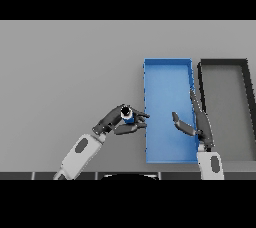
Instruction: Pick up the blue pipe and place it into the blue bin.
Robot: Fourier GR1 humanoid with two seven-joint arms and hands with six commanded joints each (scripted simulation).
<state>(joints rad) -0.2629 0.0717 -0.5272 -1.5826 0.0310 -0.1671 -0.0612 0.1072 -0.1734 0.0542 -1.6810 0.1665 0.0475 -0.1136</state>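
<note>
Blue pipe, a short blue cylinder with a dark open end, sits pinched in my left hand: fingers curl over it from above and the thumb closes under it, so I read the pickup as done. It hangs just beside the near-left wall of the blue rectangular plastic bin, with the fingertips reaching that wall, so carrying it over and letting go are left. Most of the pipe's body is covered by the fingers, and I cannot tell whether it is clear of the grey table. My right hand hovers over the bin's right side, fingers straight and loose, thumb spread, holding nothing. Beyond those fingers lies a dark grey rectangular bin.
</note>
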